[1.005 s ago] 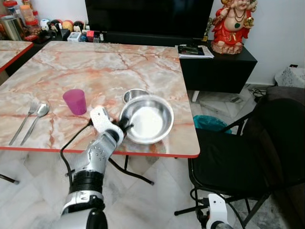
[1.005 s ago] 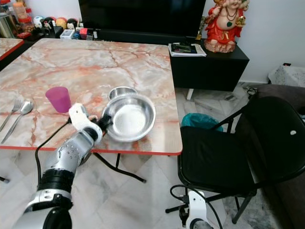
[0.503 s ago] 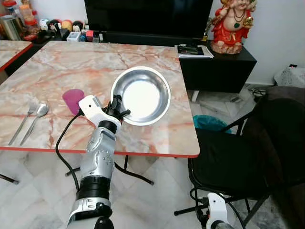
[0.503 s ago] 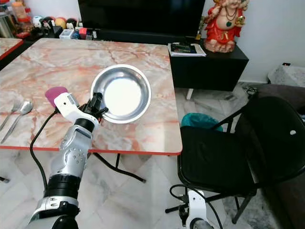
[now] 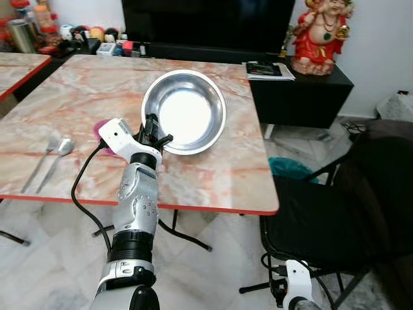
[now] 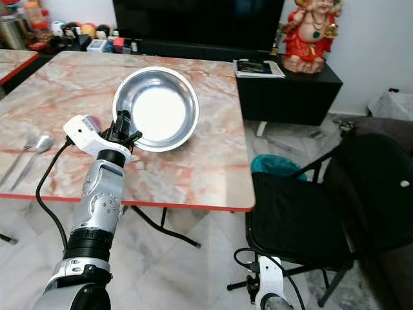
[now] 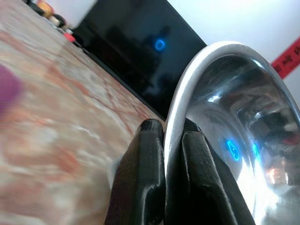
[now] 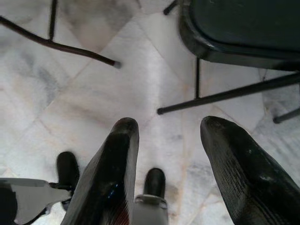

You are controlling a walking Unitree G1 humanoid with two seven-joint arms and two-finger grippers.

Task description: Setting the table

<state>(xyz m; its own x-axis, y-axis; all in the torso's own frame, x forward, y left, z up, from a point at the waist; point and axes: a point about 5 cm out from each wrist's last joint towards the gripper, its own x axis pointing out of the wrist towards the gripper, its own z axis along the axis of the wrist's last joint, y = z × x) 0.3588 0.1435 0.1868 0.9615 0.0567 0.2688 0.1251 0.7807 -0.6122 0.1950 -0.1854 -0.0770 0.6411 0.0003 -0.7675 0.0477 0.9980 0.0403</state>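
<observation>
My left gripper (image 5: 155, 134) is shut on the near rim of a large steel bowl (image 5: 187, 106). It holds the bowl tilted up above the marble table (image 5: 219, 174), with the inside facing me. In the left wrist view both black fingers (image 7: 145, 164) pinch the bowl's rim (image 7: 187, 89). A purple cup (image 5: 100, 128) stands just left of that wrist, mostly hidden behind it. A fork (image 5: 40, 165) and a spoon (image 5: 62, 148) lie side by side at the table's left. My right gripper (image 8: 168, 124) hangs open low over the floor.
A black chair (image 5: 335, 213) stands right of the table, close to its corner. Beyond it a black cabinet (image 5: 303, 90) carries a red statue (image 5: 321, 35) and papers. Small items line the far edge by the dark TV (image 5: 206, 22). The table's legs (image 8: 56, 44) cross the tiled floor.
The left gripper has lifted the bowl off the table, tilted it upright and carried it up and leftwards. The view has shifted slightly. The right arm stays hanging.
</observation>
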